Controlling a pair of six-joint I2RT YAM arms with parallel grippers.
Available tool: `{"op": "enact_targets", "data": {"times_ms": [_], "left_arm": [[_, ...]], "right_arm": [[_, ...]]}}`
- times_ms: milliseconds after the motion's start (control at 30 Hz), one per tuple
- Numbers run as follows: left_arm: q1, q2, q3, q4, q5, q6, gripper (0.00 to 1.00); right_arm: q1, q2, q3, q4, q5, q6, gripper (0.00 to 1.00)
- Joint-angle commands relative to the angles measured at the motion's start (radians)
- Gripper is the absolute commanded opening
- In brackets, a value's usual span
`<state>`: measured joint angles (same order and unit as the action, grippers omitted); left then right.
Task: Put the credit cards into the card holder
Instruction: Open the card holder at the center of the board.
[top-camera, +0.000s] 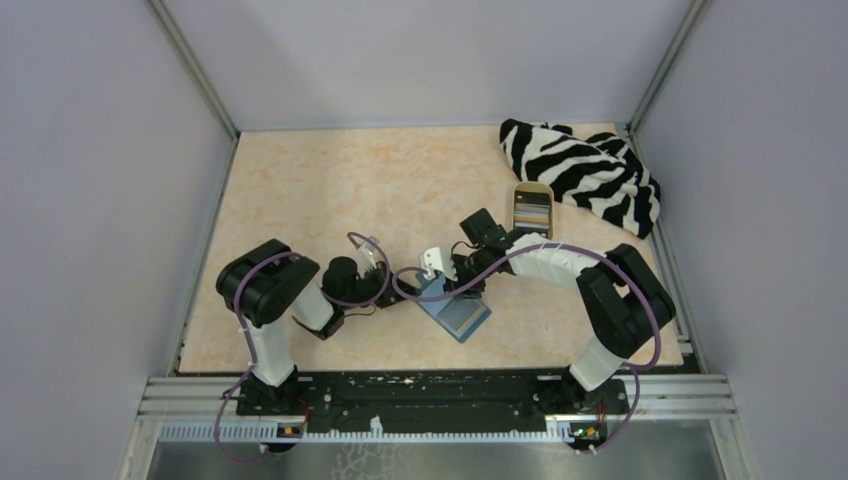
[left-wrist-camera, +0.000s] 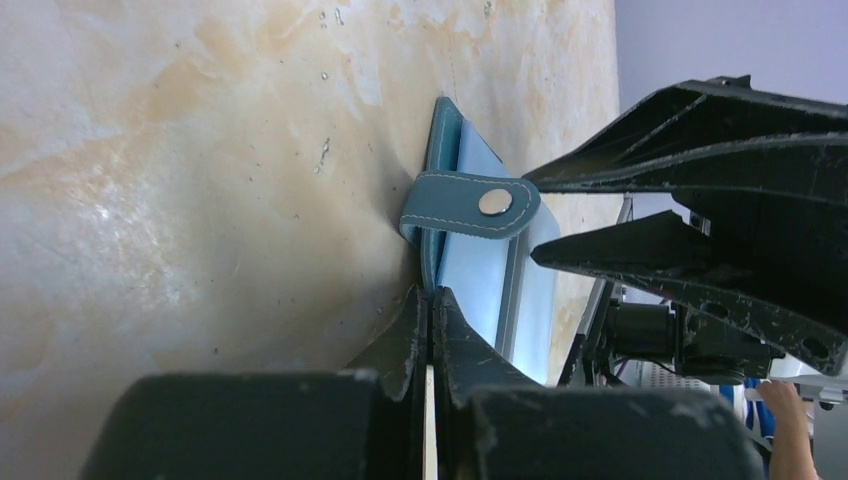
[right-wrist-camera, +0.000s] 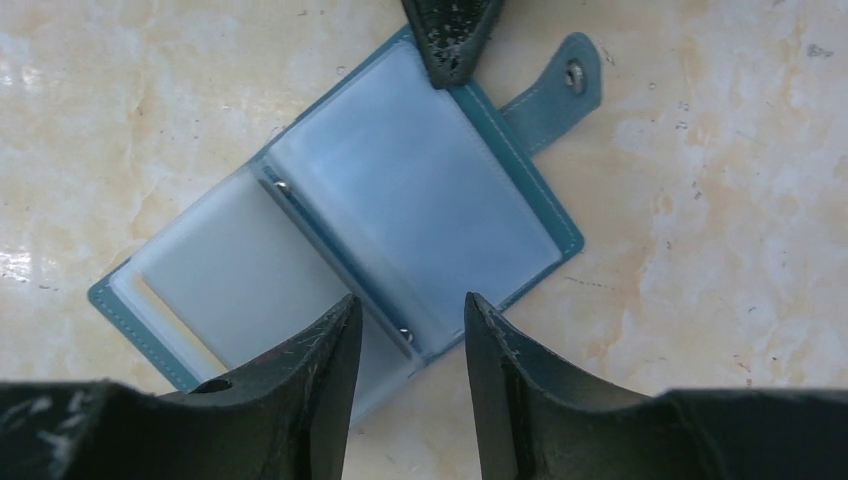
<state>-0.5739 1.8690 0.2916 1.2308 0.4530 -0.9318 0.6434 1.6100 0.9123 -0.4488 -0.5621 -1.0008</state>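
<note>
The teal card holder (right-wrist-camera: 420, 190) lies open on the table, its clear sleeves up and its snap strap (right-wrist-camera: 560, 85) spread out to one side. My left gripper (left-wrist-camera: 430, 298) is shut on the edge of its cover, next to the strap (left-wrist-camera: 470, 205). My right gripper (right-wrist-camera: 410, 305) hangs open just above the holder's spine, with nothing between its fingers. In the top view the holder (top-camera: 458, 312) sits in the middle front, with the left gripper (top-camera: 418, 290) and the right gripper (top-camera: 462, 285) over it. Credit cards (top-camera: 533, 212) lie in a tan tray.
The tan oval tray (top-camera: 532, 185) stands at the back right, beside a zebra-striped cloth (top-camera: 580, 170). Grey walls close off the table on three sides. A pale strip (right-wrist-camera: 165, 310) shows in the holder's left sleeve; what it is I cannot tell.
</note>
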Motion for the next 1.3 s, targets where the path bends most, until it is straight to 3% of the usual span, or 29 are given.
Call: {"op": "enact_targets", "data": {"times_ms": [0,167,333,467,800,1267], "left_arm": [[-0.015,0.028,-0.017,0.086,0.027,-0.021,0.0],[-0.017,0.03,-0.023,0.101,0.013,-0.025,0.0],[-0.018,0.026,-0.022,0.099,0.0,-0.024,0.0],[-0.017,0.025,-0.018,0.099,-0.007,-0.024,0.0],[-0.017,0.011,-0.024,0.101,-0.009,-0.022,0.0],[-0.017,-0.013,-0.028,0.098,-0.006,-0.016,0.0]], "right_arm": [[0.009,-0.016,0.009,0.077,0.017,0.054,0.42],[0.007,-0.013,0.037,0.05,-0.005,0.087,0.44],[0.007,-0.029,0.076,-0.238,-0.174,-0.227,0.57],[0.007,-0.031,0.057,-0.274,-0.175,-0.282,0.64],[0.035,0.034,0.066,-0.248,-0.091,-0.227,0.64],[0.037,0.057,0.079,-0.222,-0.048,-0.173,0.52]]}}
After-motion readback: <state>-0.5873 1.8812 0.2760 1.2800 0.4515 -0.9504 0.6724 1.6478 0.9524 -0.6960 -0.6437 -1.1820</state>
